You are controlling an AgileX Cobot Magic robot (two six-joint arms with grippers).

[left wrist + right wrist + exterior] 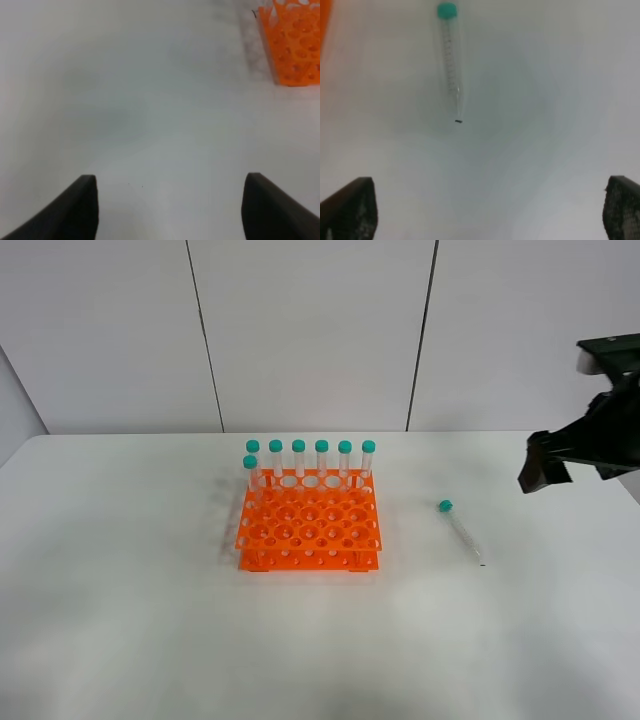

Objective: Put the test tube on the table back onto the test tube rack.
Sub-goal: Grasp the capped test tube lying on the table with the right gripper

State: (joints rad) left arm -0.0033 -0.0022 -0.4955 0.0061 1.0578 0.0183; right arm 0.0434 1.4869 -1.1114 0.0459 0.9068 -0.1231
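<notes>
The test tube [461, 530] lies flat on the tabletop [140, 630], to the right of the orange rack [308, 530], with its green cap far and its pointed tip near. It looks light, stiff and smooth, so it is likely to roll; the barrel just below the cap seems the safest hold. The right gripper [490, 210] hovers to its right, fingers spread wide, and the left gripper [170, 205] is likewise spread and holds nothing. Seven capped tubes [322, 458] crowd the rack's far edge, while the nearer holes stand free.
</notes>
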